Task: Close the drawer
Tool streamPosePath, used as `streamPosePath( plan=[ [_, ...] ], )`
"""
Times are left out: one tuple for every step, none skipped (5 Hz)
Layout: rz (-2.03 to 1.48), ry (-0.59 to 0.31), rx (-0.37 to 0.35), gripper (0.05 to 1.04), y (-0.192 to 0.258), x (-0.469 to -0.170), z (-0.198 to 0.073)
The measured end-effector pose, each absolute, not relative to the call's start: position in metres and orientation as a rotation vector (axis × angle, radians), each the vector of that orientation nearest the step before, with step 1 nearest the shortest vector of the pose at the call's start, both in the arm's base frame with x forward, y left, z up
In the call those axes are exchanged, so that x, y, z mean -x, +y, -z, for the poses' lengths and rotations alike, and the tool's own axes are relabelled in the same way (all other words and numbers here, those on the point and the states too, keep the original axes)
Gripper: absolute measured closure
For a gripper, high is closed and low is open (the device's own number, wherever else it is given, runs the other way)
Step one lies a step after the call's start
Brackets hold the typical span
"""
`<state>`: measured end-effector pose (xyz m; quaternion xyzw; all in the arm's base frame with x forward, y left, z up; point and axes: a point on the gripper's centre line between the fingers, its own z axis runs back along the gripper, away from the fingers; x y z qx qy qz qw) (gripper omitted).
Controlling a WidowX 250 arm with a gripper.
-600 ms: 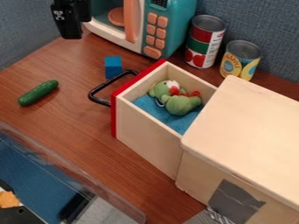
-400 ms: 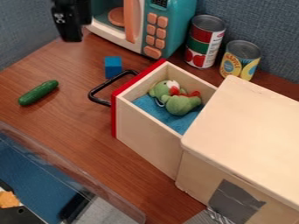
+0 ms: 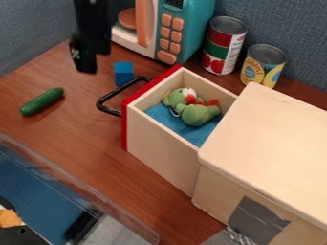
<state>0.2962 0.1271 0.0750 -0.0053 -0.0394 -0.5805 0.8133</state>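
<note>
Nearest us, at the lower left, we see the clear rim [image 3: 105, 203] of a bin, with blue [image 3: 32, 184] showing through it. At the lower right stands the pale wooden box [image 3: 271, 139], a patch of grey tape [image 3: 256, 222] on its side. The drawer [image 3: 159, 153] sticks out of the box toward the left, so we have it open, its red front [image 3: 125, 124] and black handle [image 3: 110, 111] facing left. Inside, a green plush toy [image 3: 198, 115] lies on blue cloth [image 3: 172, 124]. Left of the drawer, a cucumber [image 3: 42, 101] lies on the brown bench [image 3: 76, 143]. Farther back, a blue block [image 3: 123, 74] sits just beyond the handle.

At the upper left, our black hand [image 3: 84, 66] hangs down, left of the block in our view and apart from the handle. It is wide open. Behind, we see the teal toy oven [image 3: 197, 26], and right of it a red and green can [image 3: 222, 48] beside a shorter yellow can [image 3: 262, 68]. The blue-grey wall [image 3: 290, 24] rises at the back.
</note>
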Motion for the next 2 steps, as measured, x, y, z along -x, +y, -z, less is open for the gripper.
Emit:
streamPosePath(
  plan=[
    [1.382,-0.053,-0.030,0.084,0.119,-0.299,-0.056],
    [1.532,0.001,-0.049,0.084,0.115,-0.298,-0.046]
  ],
)
